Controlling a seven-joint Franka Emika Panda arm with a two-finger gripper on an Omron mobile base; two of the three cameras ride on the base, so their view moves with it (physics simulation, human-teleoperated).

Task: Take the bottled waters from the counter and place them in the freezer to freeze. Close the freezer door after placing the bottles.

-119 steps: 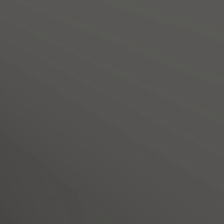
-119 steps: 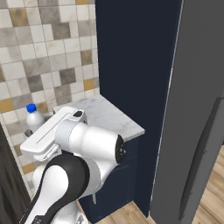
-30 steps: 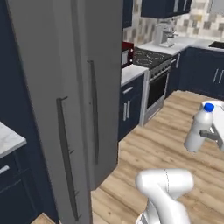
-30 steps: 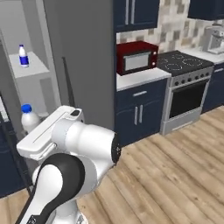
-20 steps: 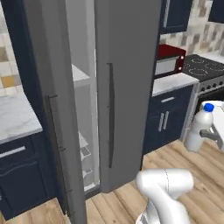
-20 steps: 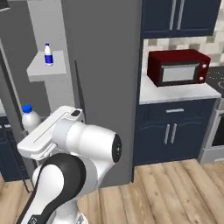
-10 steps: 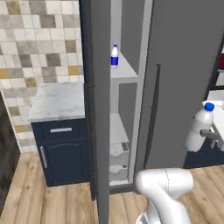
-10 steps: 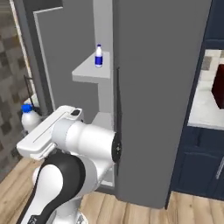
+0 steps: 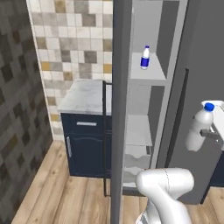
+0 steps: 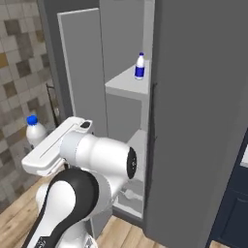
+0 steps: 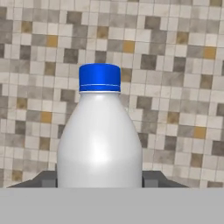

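- Carrying the plain whitish bottle, the gripper pinches it low on the body, one dark finger tip showing at each side; you can see the same bottle held upright at the right edge of the left base view, well apart from the freezer's shelves.
- You have about half the task done, judging by how things lie: the dark-blue-labelled bottle stands upright on the upper shelf of the freezer.
- What is left for you: get the held bottle onto a shelf, let go, then shut the freezer door, which stands wide open, edge-on to the left base camera.
- The counter beside the freezer shows bare marble where it is visible; part of it is hidden behind the door.
- Inside the freezer, the shelf below the labelled bottle looks empty, so you have room there; the white drawers at the bottom are too small to tell what they hold.
- The hand camera faces the tiled wall, not the freezer, so you probably need to swing the arm round first.
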